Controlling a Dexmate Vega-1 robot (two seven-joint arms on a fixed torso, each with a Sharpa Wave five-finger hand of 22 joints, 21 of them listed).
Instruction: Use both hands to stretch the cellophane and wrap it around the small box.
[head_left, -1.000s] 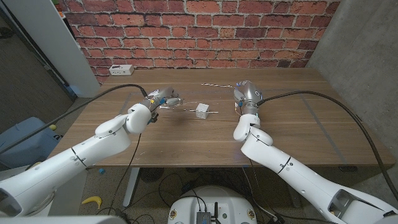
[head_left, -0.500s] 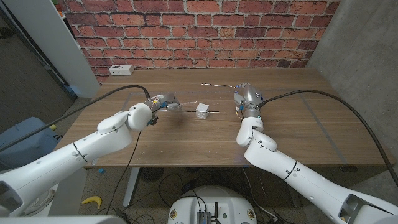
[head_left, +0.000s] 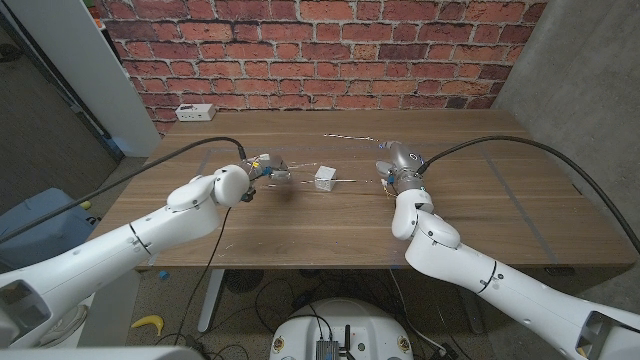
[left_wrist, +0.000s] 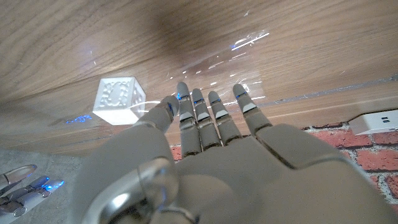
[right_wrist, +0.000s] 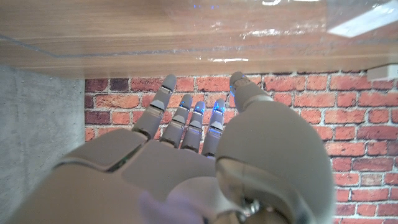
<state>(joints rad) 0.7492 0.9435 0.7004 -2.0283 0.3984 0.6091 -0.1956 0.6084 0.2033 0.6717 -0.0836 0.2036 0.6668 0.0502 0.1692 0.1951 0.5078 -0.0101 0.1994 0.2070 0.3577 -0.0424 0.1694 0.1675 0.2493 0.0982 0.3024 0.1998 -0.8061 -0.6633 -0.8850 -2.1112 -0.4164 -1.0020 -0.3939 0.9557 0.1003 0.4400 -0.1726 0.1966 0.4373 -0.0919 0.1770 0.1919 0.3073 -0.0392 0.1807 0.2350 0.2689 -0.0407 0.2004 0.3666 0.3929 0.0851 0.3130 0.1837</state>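
Note:
A small white box (head_left: 325, 178) stands near the middle of the wooden table (head_left: 300, 225); it also shows in the left wrist view (left_wrist: 119, 99). Clear cellophane (head_left: 352, 139) lies flat around it, seen only as thin glints (left_wrist: 231, 55) (right_wrist: 249, 31). My left hand (head_left: 262, 168) is just left of the box, its fingers (left_wrist: 199, 115) stretched out straight toward the film's edge, with no grip visible. My right hand (head_left: 398, 160) is to the right of the box, its fingers (right_wrist: 186, 118) stretched out and apart, holding nothing.
A white power strip (head_left: 194, 111) lies at the table's back left corner, near the brick wall (head_left: 320, 50). It also shows in the left wrist view (left_wrist: 373, 121). Black cables (head_left: 520, 160) trail from both wrists over the table.
The left arm has reached further over the table. The left hand has crept right toward the box, and the right hand has shifted slightly right and nearer. The box has stayed put.

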